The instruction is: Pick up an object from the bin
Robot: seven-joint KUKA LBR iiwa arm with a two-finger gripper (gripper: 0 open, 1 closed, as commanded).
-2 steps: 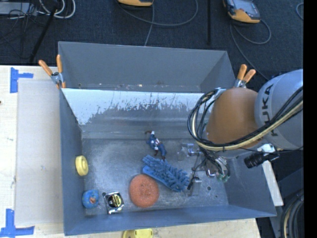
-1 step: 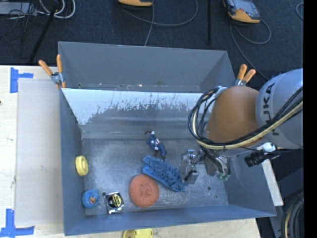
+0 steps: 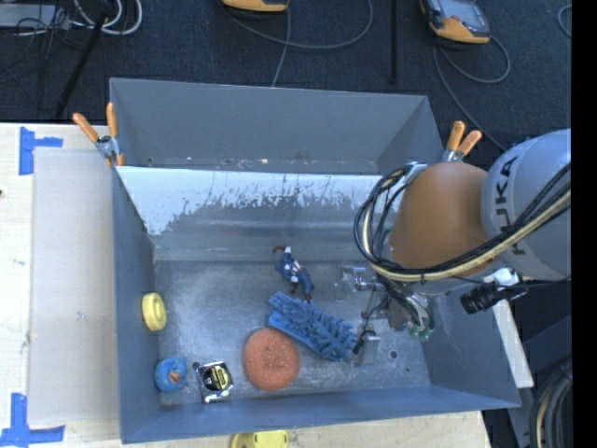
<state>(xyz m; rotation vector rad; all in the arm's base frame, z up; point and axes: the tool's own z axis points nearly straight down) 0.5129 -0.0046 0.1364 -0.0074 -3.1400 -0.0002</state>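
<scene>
Bristling blue brush (image 3: 312, 329) beside pincer (image 3: 366, 337)

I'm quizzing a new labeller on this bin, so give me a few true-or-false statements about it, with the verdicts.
1. The pincer is at the right end of the blue bristly brush. True.
2. The yellow roll lies by the right wall of the bin. False: it lies by the left wall.
3. The black-and-yellow tape measure lies between the blue round thing and the reddish round pad. True.
4. The small blue figure lies in the view's lower left corner of the bin. False: it lies mid-floor, just above the brush.
</scene>
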